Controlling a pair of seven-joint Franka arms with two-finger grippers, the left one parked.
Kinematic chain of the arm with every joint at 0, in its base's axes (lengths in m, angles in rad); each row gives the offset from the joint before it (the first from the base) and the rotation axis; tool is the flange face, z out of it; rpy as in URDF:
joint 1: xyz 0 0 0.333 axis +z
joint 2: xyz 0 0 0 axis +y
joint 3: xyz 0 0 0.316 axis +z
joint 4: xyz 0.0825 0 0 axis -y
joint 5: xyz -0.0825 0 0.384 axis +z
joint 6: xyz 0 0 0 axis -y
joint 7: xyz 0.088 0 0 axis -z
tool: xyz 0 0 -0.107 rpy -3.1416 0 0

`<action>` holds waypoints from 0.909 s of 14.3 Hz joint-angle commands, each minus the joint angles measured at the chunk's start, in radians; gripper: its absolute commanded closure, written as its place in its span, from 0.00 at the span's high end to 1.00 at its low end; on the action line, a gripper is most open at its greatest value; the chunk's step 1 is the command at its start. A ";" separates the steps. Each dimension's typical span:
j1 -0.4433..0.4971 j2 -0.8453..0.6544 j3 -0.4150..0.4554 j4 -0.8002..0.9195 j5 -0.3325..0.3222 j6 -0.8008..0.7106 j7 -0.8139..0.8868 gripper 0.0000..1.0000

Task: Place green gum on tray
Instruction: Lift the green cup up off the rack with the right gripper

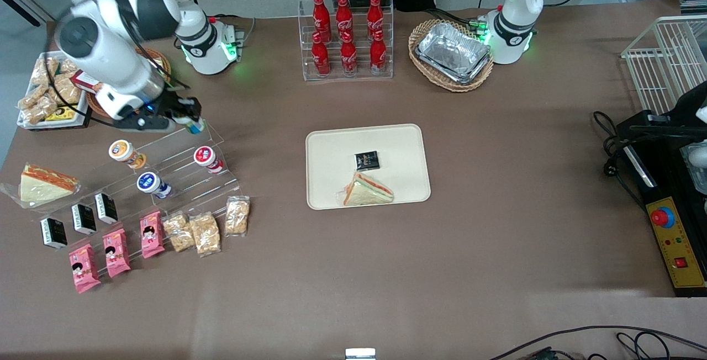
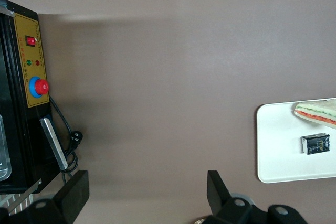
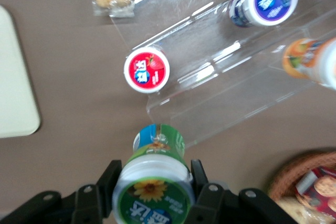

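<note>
Nearest the front camera, toward the working arm's end of the table: pink snack packs (image 1: 114, 254), small black cartons (image 1: 80, 221), bags of crackers (image 1: 199, 232), and a wrapped sandwich (image 1: 41, 184). Just above these, a clear stepped rack (image 1: 182, 175) holding a blue-lidded bottle (image 1: 150, 184), a red-lidded bottle (image 1: 206, 157) and an orange-lidded bottle (image 1: 124, 152). Above the rack's top step, farthest from the front camera: gripper (image 1: 185, 120), fingers closed on the gum (image 3: 154, 186), one on each side of the bottle just below its green-rimmed white lid, sunflower picture facing the wrist camera, bottle lifted clear of the acrylic. Mid-table, well apart from the gripper: cream tray (image 1: 326, 183), already carrying a dark square packet (image 1: 367, 160) and a second sandwich (image 1: 367, 191), with bare surface left along its edges. Farther away still: a rack of red cola bottles (image 1: 345, 34) and a foil pan (image 1: 454, 53) in a wicker basket. Step in hand, judging by the lifted bottle: pick done, bottle already on the move. Next move: travel sideways toward the parked arm's end and nearer the front camera, high enough to clear the rack's bottles, then lower over a bare patch away from packet and sandwich, and release only once the base sits flat, since a tall narrow bottle could tip or roll.
</note>
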 commanded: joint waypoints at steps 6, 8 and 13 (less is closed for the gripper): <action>0.050 0.003 0.013 0.351 0.013 -0.356 0.022 0.08; 0.137 0.022 0.011 0.389 0.030 -0.356 0.135 0.08; 0.361 0.160 0.011 0.510 0.034 -0.349 0.486 0.08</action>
